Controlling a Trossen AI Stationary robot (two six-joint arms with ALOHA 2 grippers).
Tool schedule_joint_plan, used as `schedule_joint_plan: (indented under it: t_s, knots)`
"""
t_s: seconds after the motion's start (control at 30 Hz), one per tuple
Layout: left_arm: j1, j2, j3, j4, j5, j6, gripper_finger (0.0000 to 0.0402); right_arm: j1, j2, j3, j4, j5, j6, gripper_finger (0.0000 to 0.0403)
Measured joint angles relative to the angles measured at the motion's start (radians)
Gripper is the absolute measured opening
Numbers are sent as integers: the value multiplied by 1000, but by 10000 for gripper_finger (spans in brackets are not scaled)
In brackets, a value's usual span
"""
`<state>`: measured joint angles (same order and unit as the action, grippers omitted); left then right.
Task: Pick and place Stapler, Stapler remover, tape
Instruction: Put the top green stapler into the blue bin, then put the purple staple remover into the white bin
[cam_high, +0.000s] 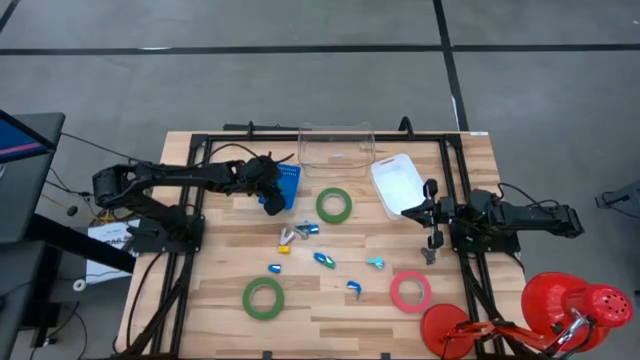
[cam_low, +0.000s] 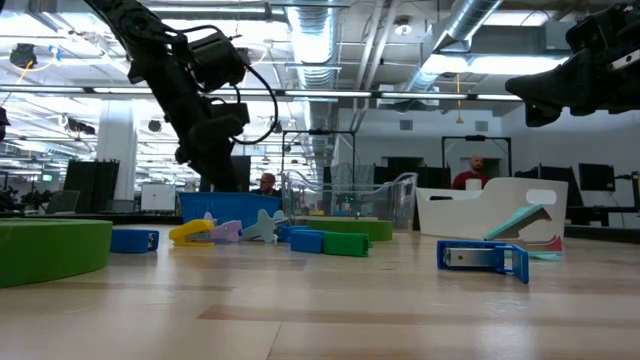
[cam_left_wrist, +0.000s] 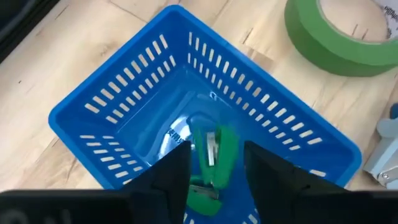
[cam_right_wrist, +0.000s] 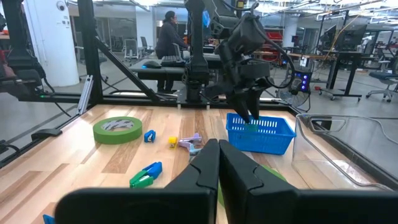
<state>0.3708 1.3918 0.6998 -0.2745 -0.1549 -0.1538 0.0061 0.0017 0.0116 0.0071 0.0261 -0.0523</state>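
Note:
My left gripper (cam_left_wrist: 216, 152) hangs inside the blue slotted basket (cam_left_wrist: 124, 106), fingers open and slanting down. A small green stapler (cam_left_wrist: 219, 163) lies between them on the basket floor, with a gap showing at one finger. The basket (cam_high: 288, 185) stands at the table's far left. Of the tape, one green roll (cam_high: 334, 205) lies flat beside the basket, another green roll (cam_high: 263, 297) near the front, and a pinkish-red roll (cam_high: 410, 291) at the front right. My right gripper (cam_right_wrist: 217, 163) waits shut at the table's right side.
Small coloured staplers and removers (cam_high: 322, 258) lie scattered mid-table, with a cluster (cam_high: 295, 233) in front of the basket. A clear bin (cam_high: 336, 145) and a white bin (cam_high: 398, 183) stand at the far edge. Red lamp heads (cam_high: 570, 305) sit off the front right corner.

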Motion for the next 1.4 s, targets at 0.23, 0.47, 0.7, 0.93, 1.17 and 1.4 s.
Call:
schedule_joint_plan:
  t_s: [0.23,0.47,0.7,0.93,1.17,1.4]
  knots:
    - [-14,0,0,4,16,0,206,0,0,0,0,0,0,1]
    - [-62,-19,0,6,44,-4,231,0,0,0,0,0,0,1]
    - [-135,-76,0,7,44,-8,232,0,0,0,0,0,0,1]
    - [-222,-130,0,7,45,-9,232,0,0,0,0,0,0,1]
    - [-298,-142,0,5,45,-88,232,0,0,0,0,0,0,1]
    - [-376,-145,0,6,45,-142,232,0,0,0,0,0,0,1]
